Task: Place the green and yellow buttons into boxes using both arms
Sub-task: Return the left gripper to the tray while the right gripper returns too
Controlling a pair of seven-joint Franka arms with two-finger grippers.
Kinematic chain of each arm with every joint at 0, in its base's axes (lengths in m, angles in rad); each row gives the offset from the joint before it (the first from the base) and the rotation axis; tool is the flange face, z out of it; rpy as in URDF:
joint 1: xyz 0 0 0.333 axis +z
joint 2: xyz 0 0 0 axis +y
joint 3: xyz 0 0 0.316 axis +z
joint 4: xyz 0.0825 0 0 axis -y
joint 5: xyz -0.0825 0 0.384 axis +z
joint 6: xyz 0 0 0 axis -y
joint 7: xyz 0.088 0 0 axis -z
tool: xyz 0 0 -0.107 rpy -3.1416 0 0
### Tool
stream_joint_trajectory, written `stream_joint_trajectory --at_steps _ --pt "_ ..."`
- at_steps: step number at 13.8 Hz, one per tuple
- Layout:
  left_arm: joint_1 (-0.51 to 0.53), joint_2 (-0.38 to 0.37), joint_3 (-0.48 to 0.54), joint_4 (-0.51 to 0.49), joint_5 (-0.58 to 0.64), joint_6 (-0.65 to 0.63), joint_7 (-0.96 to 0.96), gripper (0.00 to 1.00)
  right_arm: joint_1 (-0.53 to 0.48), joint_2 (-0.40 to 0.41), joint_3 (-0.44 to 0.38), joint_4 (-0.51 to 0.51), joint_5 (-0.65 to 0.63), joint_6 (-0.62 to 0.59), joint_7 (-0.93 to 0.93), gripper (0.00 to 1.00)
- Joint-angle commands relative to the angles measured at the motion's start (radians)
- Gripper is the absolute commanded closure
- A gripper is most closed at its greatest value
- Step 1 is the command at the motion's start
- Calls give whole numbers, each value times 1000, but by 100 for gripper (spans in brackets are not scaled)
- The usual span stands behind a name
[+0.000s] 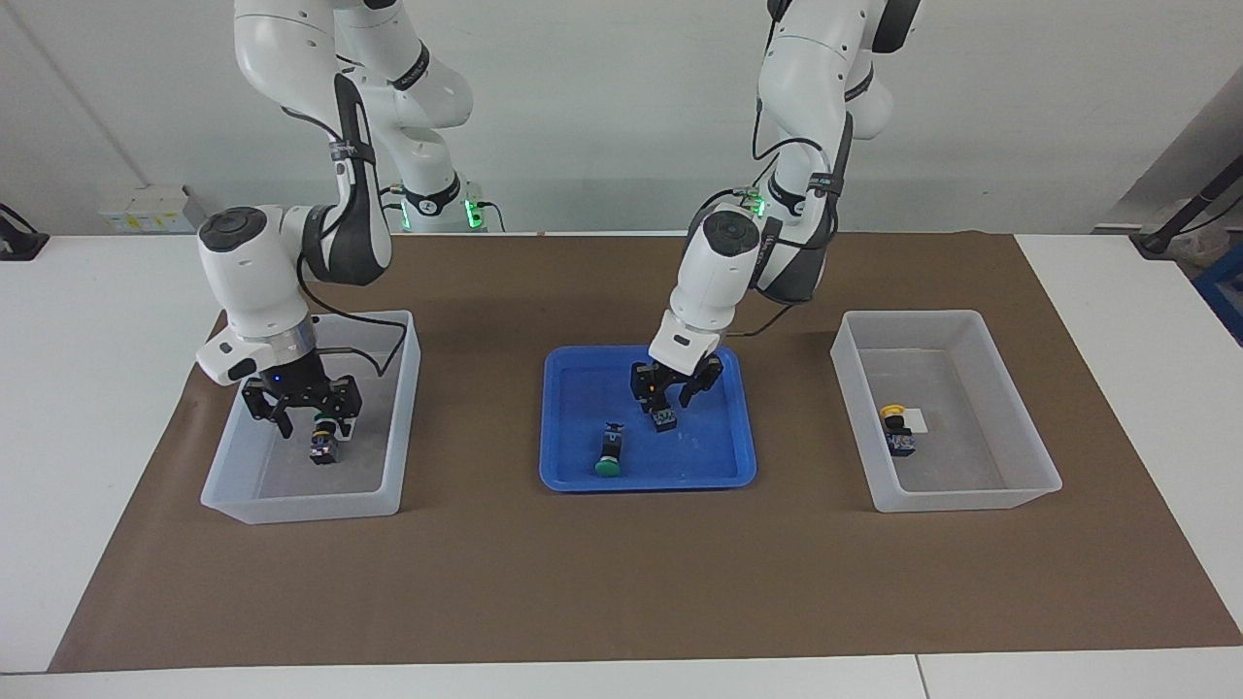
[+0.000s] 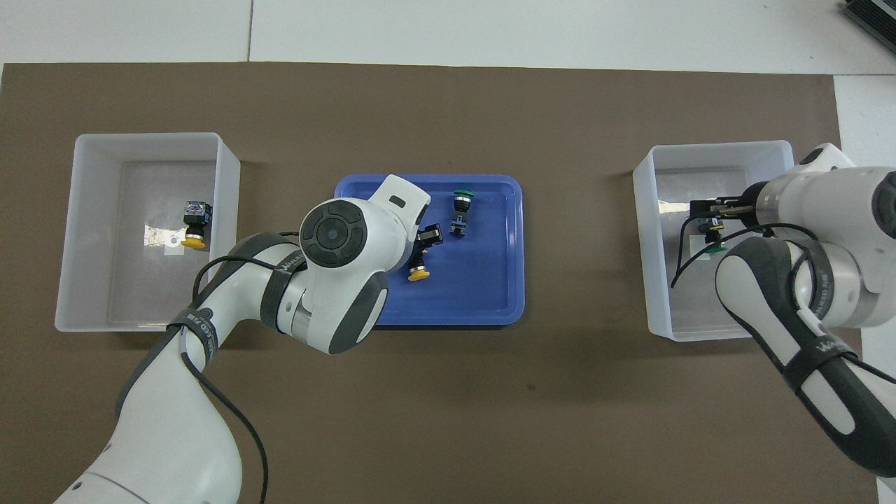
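Note:
My left gripper [image 1: 670, 398] is open and low in the blue tray [image 1: 563, 476], over the body end of a yellow button [image 1: 664, 419]. In the overhead view this gripper [image 2: 425, 241] covers the button's body and the yellow cap [image 2: 418, 275] shows. A green button [image 1: 609, 456] lies in the tray beside it. My right gripper [image 1: 303, 417] is open inside the box [image 1: 301, 510] at the right arm's end, just above a second green button [image 1: 324, 442]. A second yellow button [image 1: 895, 427] lies in the other box [image 1: 961, 495].
The blue tray [image 2: 490, 308] lies mid-table between the two boxes [image 2: 647, 280] [image 2: 66, 280] on a brown mat. Bare mat runs along the edge farthest from the robots. A black cable hangs from the right wrist into its box.

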Motion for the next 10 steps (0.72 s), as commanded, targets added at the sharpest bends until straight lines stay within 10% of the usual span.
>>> stream_joint_trajectory --at_steps 1,6,10 --pt "-16 -14 17 -42 0 52 -6 32 34 29 5 169 16 -169 75 10" --pt "-44 23 17 -82 0 134 -8 32 163 81 5 315 10 -258 295 2" --pt "-44 21 17 -85 0 132 -3 65 240 115 5 352 18 -214 407 1"
